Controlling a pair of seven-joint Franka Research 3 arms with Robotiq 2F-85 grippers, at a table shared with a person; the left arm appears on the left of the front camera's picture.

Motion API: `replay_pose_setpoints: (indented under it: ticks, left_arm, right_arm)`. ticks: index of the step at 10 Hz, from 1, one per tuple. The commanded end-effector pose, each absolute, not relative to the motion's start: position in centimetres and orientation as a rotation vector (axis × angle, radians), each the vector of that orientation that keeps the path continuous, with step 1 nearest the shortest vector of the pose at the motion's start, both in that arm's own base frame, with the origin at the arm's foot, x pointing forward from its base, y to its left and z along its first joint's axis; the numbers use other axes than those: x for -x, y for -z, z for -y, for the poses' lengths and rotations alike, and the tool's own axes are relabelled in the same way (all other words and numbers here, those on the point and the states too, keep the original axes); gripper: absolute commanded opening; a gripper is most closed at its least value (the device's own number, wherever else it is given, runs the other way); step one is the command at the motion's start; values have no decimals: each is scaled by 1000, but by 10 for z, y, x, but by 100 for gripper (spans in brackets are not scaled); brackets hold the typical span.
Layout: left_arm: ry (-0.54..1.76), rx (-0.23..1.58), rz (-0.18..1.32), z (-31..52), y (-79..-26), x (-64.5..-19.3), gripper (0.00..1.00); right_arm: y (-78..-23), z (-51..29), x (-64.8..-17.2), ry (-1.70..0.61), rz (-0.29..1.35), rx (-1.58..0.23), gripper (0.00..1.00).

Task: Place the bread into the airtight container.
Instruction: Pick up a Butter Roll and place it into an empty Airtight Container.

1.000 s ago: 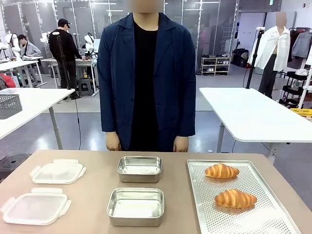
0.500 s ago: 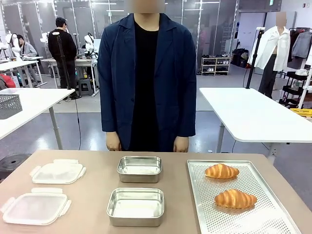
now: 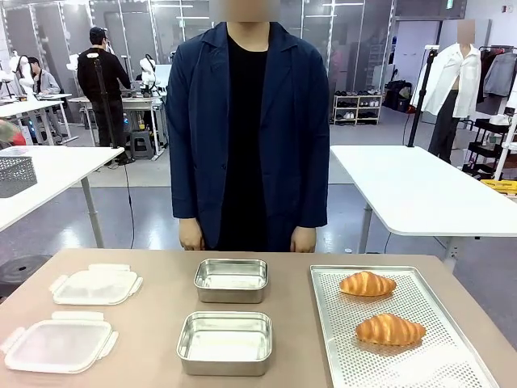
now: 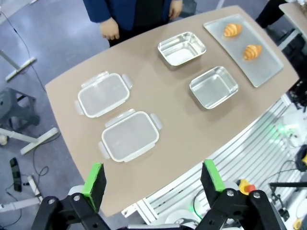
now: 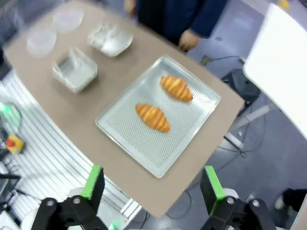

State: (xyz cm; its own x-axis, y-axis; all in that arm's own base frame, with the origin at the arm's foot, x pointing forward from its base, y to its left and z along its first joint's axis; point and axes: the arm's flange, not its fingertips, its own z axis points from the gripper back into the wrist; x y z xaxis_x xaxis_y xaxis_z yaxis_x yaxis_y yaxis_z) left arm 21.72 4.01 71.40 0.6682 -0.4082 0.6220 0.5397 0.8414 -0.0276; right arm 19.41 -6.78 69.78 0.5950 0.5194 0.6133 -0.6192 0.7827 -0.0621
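Two golden croissants, the bread, lie on a perforated metal tray at the table's right: one farther, one nearer. Two open steel containers stand mid-table, a far one and a near one. My left gripper hangs open high above the table's left edge, over the lids. My right gripper is open too, high above the tray, where both croissants show between its fingers.
Two clear plastic lids lie at the table's left. A person in a dark blue jacket stands at the far edge, hands down by the sides. Bare tabletop lies between lids, containers and tray.
The person has shifted slightly to the right. Nothing on the table has moved.
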Motion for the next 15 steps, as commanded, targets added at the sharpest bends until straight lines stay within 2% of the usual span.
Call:
replay_pose_setpoints:
  ticks: [1, 2, 5, 8, 11, 12, 15]
  left_arm:
    - [546, 215, 644, -38, -715, -218, 100]
    - [546, 215, 644, -38, -715, -218, 100]
    - [546, 215, 644, -38, -715, -218, 100]
    - [546, 215, 644, -38, -715, -218, 100]
    - [546, 215, 644, -38, -715, -218, 100]
    - [546, 215, 644, -38, -715, -218, 100]
    - [546, 215, 644, -38, -715, -218, 100]
  right_arm:
    - [-699, 42, -231, -1017, 622, 43, 100]
    - [-677, 22, -265, -1255, 600, 86, 100]
    - [-614, -27, -323, -1475, 376, 125, 100]
    - [-544, -40, -357, -1454, 251, 114, 100]
    - [-482, -50, -360, -1472, 239, 67, 100]
    - [-479, -50, -358, -1439, 251, 23, 100]
    - [-488, -46, -361, -1457, 210, 68, 100]
